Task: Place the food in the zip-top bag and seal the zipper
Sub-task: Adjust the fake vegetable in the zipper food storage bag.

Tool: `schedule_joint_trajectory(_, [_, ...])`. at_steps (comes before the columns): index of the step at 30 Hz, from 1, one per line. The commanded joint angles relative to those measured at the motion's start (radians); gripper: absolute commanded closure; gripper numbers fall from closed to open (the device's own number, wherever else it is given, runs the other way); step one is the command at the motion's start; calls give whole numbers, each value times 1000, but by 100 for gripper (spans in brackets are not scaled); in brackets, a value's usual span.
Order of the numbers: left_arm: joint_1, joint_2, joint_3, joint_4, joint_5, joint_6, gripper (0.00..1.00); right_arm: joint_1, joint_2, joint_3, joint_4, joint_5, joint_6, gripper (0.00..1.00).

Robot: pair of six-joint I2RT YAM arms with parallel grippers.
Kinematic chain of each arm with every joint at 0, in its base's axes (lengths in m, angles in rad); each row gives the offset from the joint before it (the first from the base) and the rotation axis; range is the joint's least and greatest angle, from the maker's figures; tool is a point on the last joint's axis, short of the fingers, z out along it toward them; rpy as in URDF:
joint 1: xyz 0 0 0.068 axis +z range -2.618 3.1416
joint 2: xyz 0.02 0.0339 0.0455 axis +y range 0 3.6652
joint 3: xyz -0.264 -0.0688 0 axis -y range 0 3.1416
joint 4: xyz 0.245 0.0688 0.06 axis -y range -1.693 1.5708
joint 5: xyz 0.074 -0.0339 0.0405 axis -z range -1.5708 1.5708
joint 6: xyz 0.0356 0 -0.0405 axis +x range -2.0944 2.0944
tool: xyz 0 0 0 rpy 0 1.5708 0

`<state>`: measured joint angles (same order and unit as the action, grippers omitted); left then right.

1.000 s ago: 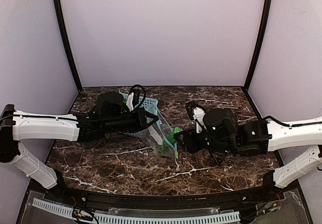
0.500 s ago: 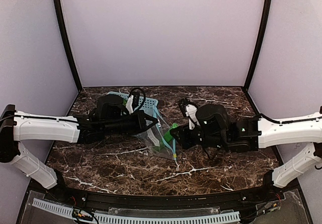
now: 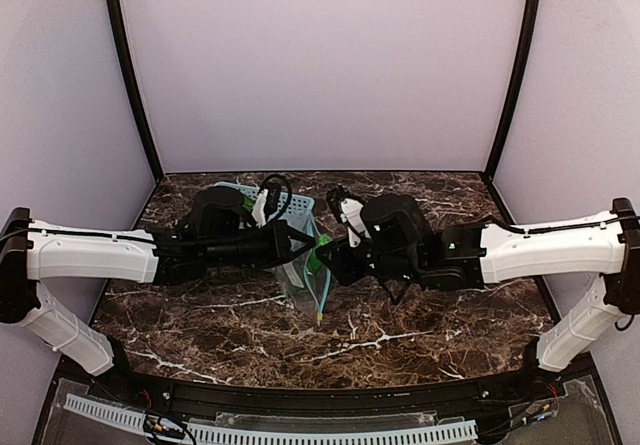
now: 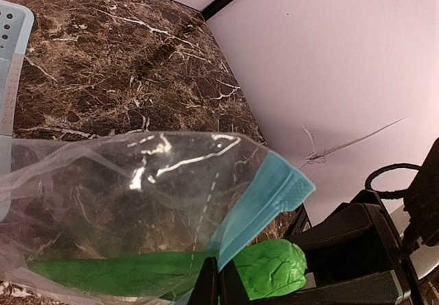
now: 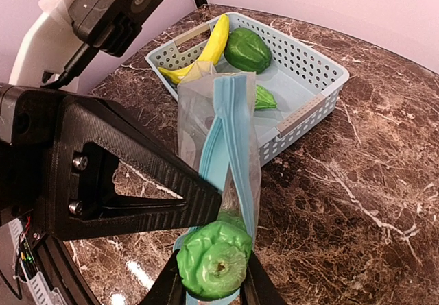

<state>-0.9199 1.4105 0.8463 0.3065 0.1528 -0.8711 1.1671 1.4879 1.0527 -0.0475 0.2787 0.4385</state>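
Dimly, the cucumber piece [image 4: 103, 275] shows through the zip-top bag [image 4: 137, 181].

The zip-top bag [image 5: 195, 110] hangs between the left gripper [image 3: 303, 238] and the right gripper [image 5: 214, 284] over the middle of the table [image 3: 420, 335], a cucumber piece [image 5: 212, 260] at its mouth. Just behind sits the basket [image 5: 312, 106], holding the banana [image 5: 209, 44], bell pepper [image 5: 247, 50] and a second cucumber piece [image 5: 266, 99].

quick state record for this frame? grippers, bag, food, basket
left gripper: shut on the zip-top bag at its zipper
right gripper: shut on a cucumber piece, at the bag mouth
zipper: unsealed, mouth open
basket: banana, bell pepper, second green piece
bagged: none surely; cucumber piece shows through the film, in or behind unclear
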Motion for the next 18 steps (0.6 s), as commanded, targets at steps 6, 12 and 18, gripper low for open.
schedule_joint_trajectory(6, [0, -23, 49, 1, 131, 75, 99, -27, 32, 48, 22, -21, -44, 76])
schedule_joint_trajectory(12, [-10, -22, 89, -30, 188, 108, 99, -37, 37, 65, -20, 6, -61, 76])
schedule_joint_trajectory(18, [-14, 22, 108, 1, 269, 99, 99, -45, 39, 83, -22, -24, -117, 71])
